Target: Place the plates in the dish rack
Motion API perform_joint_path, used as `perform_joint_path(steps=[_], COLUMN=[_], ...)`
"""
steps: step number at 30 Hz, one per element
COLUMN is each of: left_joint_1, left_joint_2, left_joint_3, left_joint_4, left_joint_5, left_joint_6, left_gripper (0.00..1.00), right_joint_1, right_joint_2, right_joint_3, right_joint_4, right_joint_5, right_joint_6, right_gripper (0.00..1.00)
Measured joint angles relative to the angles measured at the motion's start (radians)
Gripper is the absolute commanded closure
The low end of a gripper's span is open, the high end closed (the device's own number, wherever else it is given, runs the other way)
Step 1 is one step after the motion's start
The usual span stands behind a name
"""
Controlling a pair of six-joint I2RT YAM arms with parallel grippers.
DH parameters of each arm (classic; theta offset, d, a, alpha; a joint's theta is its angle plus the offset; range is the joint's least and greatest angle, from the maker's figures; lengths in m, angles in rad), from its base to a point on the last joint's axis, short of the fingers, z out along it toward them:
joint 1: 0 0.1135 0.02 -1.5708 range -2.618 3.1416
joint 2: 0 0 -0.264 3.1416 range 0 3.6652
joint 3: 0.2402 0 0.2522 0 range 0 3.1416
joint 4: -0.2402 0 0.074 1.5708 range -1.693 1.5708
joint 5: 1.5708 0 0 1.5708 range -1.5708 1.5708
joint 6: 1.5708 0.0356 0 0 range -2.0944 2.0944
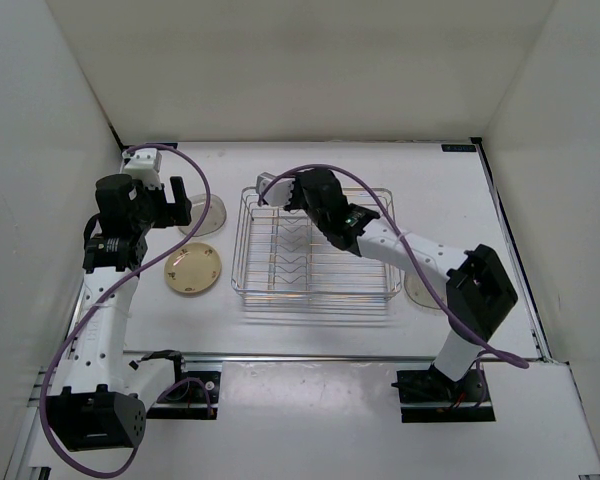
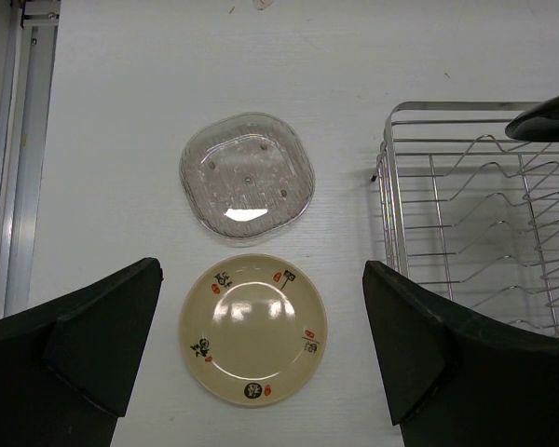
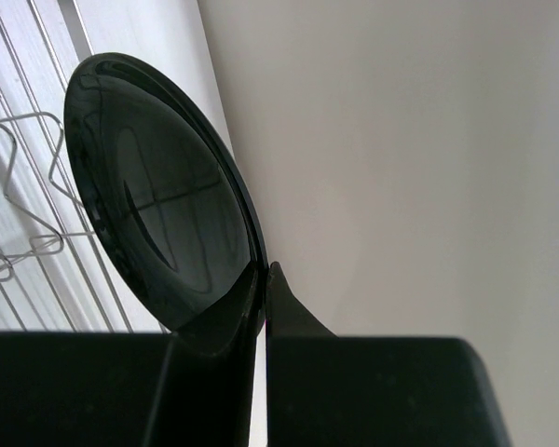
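The silver wire dish rack stands mid-table and holds no plates; it also shows in the left wrist view and the right wrist view. My right gripper is shut on the rim of the glossy black plate and holds it on edge above the rack's far left corner. My left gripper is open and empty, above the cream plate. A clear plate lies flat just beyond it. Another clear plate lies right of the rack, partly hidden by my right arm.
White walls enclose the table at the back and on both sides. A metal rail runs along the table's left edge. Purple cables loop over both arms.
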Motion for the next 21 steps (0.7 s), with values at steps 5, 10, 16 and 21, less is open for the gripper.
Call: perform_joint_path(steps=[5, 10, 16, 21], left_joint_1=[0.000, 0.000, 0.000, 0.000], left_joint_2=[0.000, 0.000, 0.000, 0.000], left_joint_3=[0.000, 0.000, 0.000, 0.000], left_joint_4=[0.000, 0.000, 0.000, 0.000], left_joint_5=[0.000, 0.000, 0.000, 0.000], left_joint_6=[0.000, 0.000, 0.000, 0.000], left_gripper=[0.00, 0.00, 0.00, 0.00], right_joint_1=[-0.015, -0.016, -0.016, -0.016], right_joint_2=[0.000, 0.001, 0.012, 0.017], right_joint_3=[0.000, 0.000, 0.000, 0.000], right_joint_4=[0.000, 0.000, -0.002, -0.009], right_joint_5=[-0.003, -0.011, -0.019, -0.023], right_joint_6=[0.000, 0.006, 0.024, 0.039], right_gripper=[1.00, 1.00, 1.00, 1.00])
